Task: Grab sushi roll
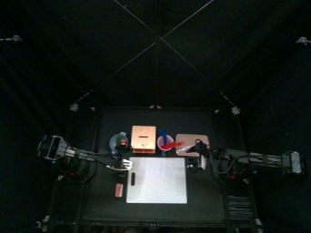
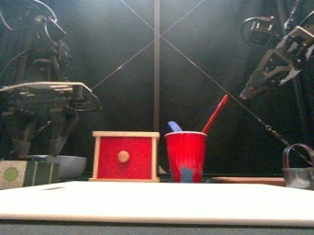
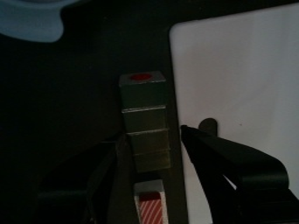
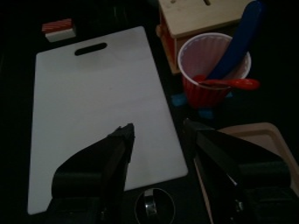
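At the desk's left, the left tool (image 3: 152,171) hangs with jaws spread wide on either side of the sushi roll (image 3: 149,122), just left of the white cutting board (image 1: 158,180). Beyond stand a red-fronted wooden box (image 2: 127,156) and red cup (image 2: 185,156). The right tool (image 4: 160,149), jaws apart, hovers over the board's right edge.

right gripper (image 4: 160,144): jaws apart, holding nothing, over the white cutting board (image 4: 100,105) | red cup (image 4: 212,68): beside the board, blue (image 4: 242,39) and red (image 4: 233,83) utensils in it | wooden box (image 4: 201,12): left of the cup | small red-topped block (image 4: 59,29): off the board's handle end
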`<state>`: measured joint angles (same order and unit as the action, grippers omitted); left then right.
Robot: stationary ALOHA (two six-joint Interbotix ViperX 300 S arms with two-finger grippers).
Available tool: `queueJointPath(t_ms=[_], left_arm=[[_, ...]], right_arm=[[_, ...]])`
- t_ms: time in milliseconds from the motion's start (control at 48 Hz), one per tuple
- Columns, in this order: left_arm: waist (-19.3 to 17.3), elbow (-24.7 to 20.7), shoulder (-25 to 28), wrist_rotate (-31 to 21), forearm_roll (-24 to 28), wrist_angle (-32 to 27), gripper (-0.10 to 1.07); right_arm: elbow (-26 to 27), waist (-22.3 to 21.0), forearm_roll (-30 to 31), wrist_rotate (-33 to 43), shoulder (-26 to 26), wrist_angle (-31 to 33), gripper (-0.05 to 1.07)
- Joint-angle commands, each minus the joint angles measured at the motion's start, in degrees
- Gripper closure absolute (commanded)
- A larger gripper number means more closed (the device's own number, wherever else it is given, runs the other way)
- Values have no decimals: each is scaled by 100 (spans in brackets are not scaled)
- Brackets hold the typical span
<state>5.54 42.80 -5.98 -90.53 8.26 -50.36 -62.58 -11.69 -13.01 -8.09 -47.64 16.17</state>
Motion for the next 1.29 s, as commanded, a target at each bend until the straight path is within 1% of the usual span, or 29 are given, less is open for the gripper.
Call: queueJointPath(t_ms=[0, 146, 312, 438, 500, 583, 667, 771, 896, 958, 979, 1062, 1125, 1271], left_arm=[[-18, -44, 0, -9, 18, -9, 8], [-53, 70, 97, -18, 0, 88, 8], [-88, 62, 457, -18, 9, 475, 10], [-88, 53, 519, 0, -9, 492, 13], [-88, 44, 510, 0, -62, 501, 17], [-88, 9, 457, -9, -88, 475, 27], [-97, -114, 360, 9, -185, 404, 32], [-88, -563, 237, -18, -229, 132, 32], [-35, -1345, 527, 44, -299, -255, 33], [-26, -1846, 809, 62, -352, -439, 33], [-18, -1951, 888, 53, -343, -448, 33], [0, -2522, 1371, 62, -396, -439, 33], [79, -3085, 1802, 79, -527, -527, 33], [211, -4008, 2549, 44, -615, -659, 33]], right_arm=[[53, -18, 9, -9, 18, -9, 19], [-18, -18, 9, 0, 18, -9, 19], [-35, -18, 0, 0, 18, -9, 19], [-35, -18, -18, 9, 18, 79, 19], [-44, -18, -26, 9, 18, 97, 19], [-44, -18, -26, 9, 18, 132, 19], [-26, -18, -18, 9, 9, 158, 18], [-35, -26, -26, 9, 18, 158, 19], [-53, -35, -44, 9, 18, 158, 19], [-62, -26, -53, 9, 18, 149, 19], [-70, -35, -53, 9, 18, 149, 19], [-114, -35, -53, 9, 26, 158, 19], [-176, -35, -53, 9, 26, 149, 19], [-308, -44, -26, 0, 35, 132, 19]])
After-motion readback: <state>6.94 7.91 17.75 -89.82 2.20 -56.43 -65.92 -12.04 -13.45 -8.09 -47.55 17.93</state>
